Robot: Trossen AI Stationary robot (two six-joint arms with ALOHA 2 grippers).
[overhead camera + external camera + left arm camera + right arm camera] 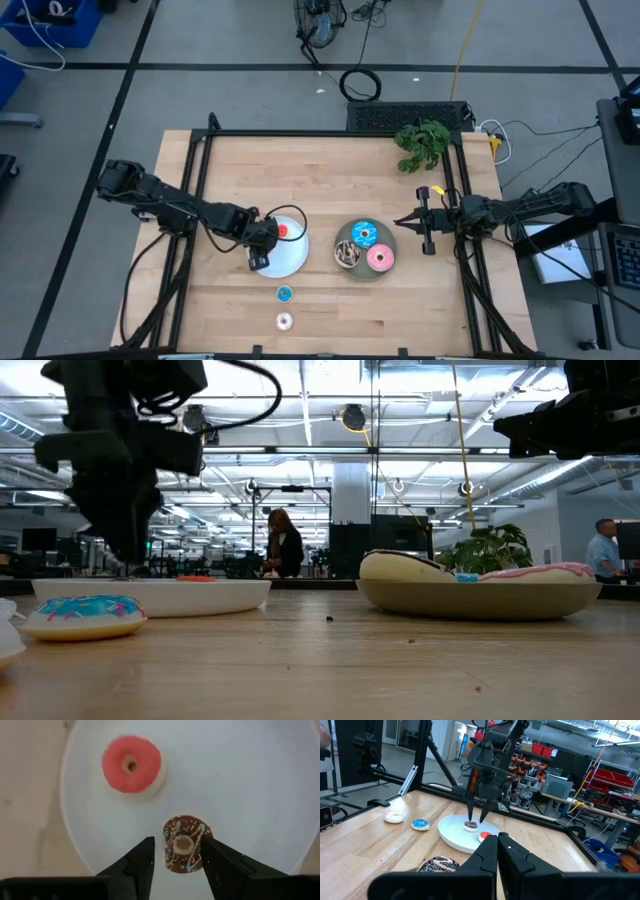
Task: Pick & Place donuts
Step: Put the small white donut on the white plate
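Overhead, I see my left gripper (262, 258) over the near-left part of the round white plate (292, 258), its fingers (142, 865) spread apart on either side of the tiny brown donut (184, 844), which lies flat on the plate; I cannot tell whether the pads touch it. The tiny red donut (132, 764) lies on the same plate, toward 11 o'clock of the brown one in my left wrist view. At 3 o'clock of the white plate, the round grey plate (353, 272) carries three larger donuts: blue with sprinkles (363, 235) at 12 o'clock, pink (380, 258) at 4 o'clock, brown with sprinkles (348, 254) at 9 o'clock. On bare table at 6 o'clock of the white plate lie the tiny blue donut (285, 293) and, nearer the table edge, the tiny white donut (285, 321). My right gripper (413, 222) waits at 3 o'clock of the grey plate, fingers pressed together, holding nothing. A potted plant (423, 144) stands at the far right corner
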